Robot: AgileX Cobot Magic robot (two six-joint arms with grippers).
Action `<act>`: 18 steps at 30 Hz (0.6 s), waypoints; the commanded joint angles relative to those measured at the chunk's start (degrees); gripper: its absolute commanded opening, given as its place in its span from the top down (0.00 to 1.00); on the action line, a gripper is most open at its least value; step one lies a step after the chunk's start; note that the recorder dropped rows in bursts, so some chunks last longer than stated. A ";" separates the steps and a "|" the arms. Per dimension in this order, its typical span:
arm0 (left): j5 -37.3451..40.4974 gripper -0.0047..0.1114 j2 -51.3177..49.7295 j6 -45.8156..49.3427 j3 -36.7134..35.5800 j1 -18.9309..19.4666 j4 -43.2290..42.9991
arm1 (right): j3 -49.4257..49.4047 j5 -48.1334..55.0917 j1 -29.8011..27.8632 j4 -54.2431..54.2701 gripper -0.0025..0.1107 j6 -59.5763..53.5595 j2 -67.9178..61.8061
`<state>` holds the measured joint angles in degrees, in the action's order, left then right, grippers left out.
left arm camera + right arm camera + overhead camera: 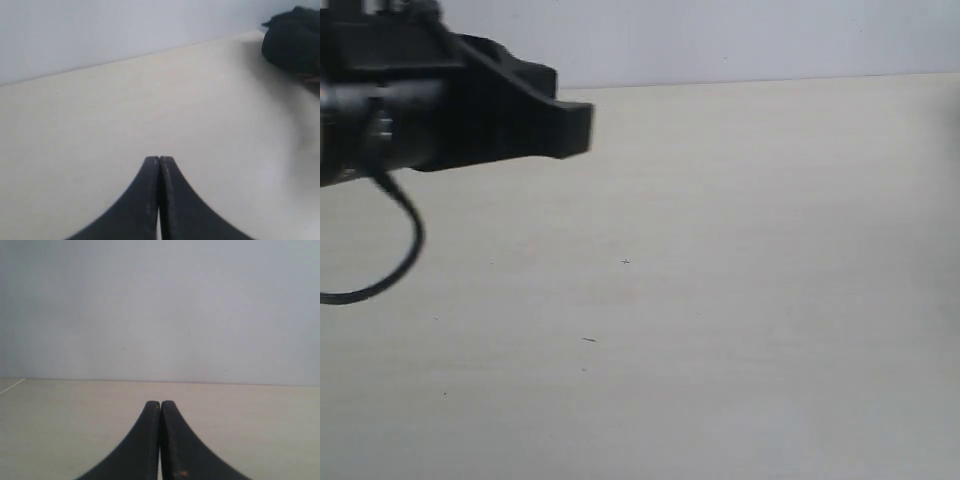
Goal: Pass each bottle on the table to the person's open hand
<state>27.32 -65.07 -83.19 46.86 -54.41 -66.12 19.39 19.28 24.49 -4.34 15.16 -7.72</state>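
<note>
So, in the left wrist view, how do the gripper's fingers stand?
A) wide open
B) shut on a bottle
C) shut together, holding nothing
C: the left gripper has its tips touching each other above the table, with nothing between them.

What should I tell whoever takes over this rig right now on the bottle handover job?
Grippers: left gripper and right gripper both shut, holding nothing, over the table.
Things: no bottle and no open hand in any view. The left wrist view shows a dark blurred shape at the table edge, unidentifiable.
Done: cannot tell.
Left: locate any remaining bottles and the hand before moving.
</note>
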 commanded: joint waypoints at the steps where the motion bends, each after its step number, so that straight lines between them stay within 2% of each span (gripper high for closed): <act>1: -3.56 0.96 11.68 -3.12 -5.26 0.18 -6.61 | -0.42 -0.66 -0.17 -0.30 0.98 0.01 0.32; 7: -11.50 0.96 25.49 -3.12 -10.55 0.18 -6.89 | -0.42 -0.66 -0.17 -0.30 0.98 0.01 0.32; 12: -11.22 0.96 32.98 -2.54 -12.59 0.18 -6.87 | -0.42 -0.66 -0.17 0.84 0.98 0.01 0.32; 18: -11.22 0.96 36.92 -2.54 -12.56 0.18 -6.98 | -0.42 -0.66 -0.17 0.99 0.98 0.01 0.32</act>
<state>16.20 -29.40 -85.93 34.67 -54.28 -72.80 19.39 19.28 24.49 -3.60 15.16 -7.72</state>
